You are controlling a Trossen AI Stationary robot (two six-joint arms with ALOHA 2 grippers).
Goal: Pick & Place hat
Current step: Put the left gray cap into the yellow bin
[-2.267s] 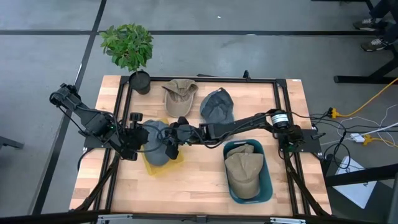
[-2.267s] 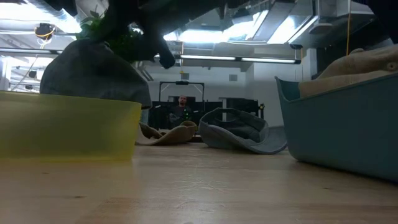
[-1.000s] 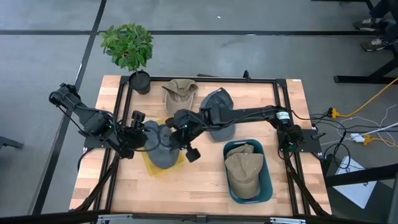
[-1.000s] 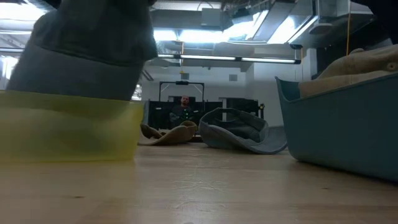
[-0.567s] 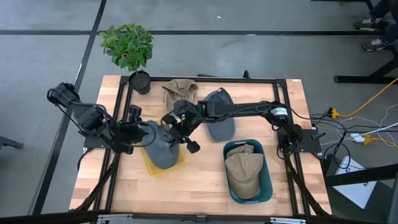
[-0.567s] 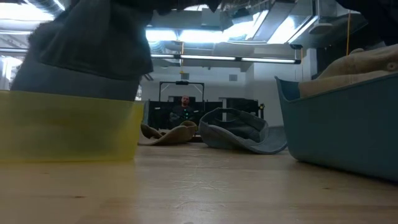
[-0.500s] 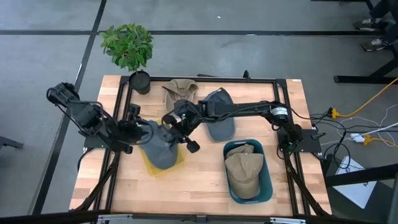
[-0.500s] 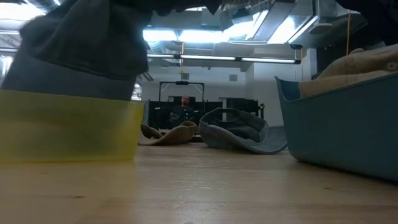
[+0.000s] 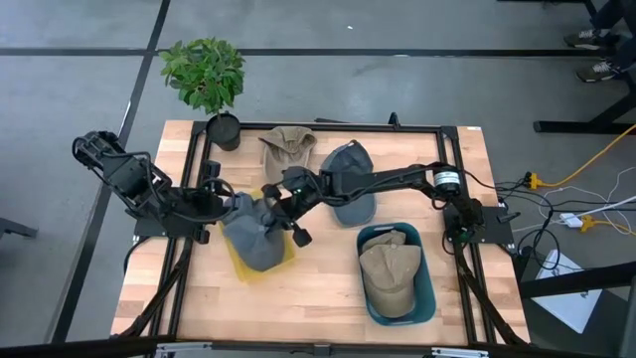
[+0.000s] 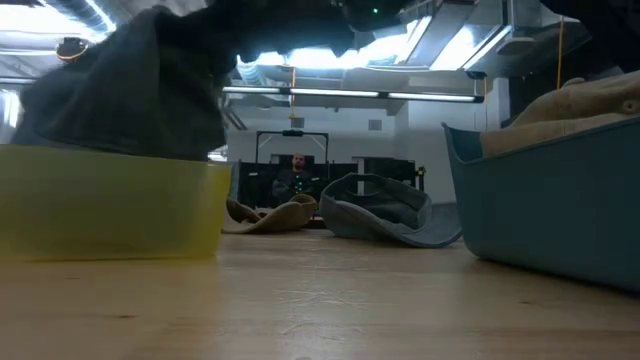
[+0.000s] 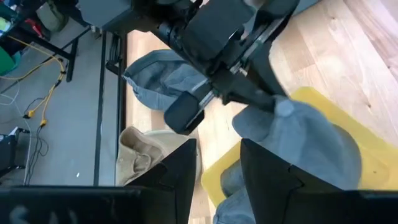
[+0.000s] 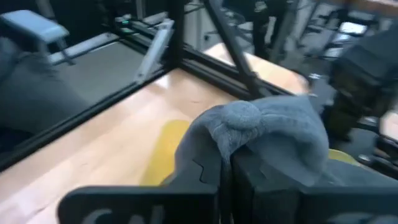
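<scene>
Right gripper [image 9: 275, 211] is where I look first: its fingers are closed together and they pinch a fold of the grey hat [image 9: 251, 235], near the button on its crown. I see this in the right wrist view, where the cloth [image 12: 261, 127] bunches just above the two shut fingers [image 12: 205, 180]. My right arm reaches across the table from the right side, over the middle.

The grey hat sits in the yellow bin [image 9: 281, 261] on the left part of the table [image 9: 318, 298], and most of it stands above the bin's rim. In the low view the hat [image 10: 130, 90] rises over the yellow wall [image 10: 110, 205].

My left gripper [image 9: 221, 202] is at the left edge of the same hat. In the left wrist view its two fingers [image 11: 180, 174] stand apart with a gap between them, and I see no cloth in this gap. The hat [image 11: 305, 140] and bin [image 11: 367, 155] are just beyond them.

Behind, a tan hat [image 9: 287, 148] and a blue-grey hat [image 9: 348, 171] lie on the wood. A teal bin [image 9: 427, 293] at the right holds another tan hat [image 9: 389, 273]. A potted plant [image 9: 206, 75] stands at the far left corner.
</scene>
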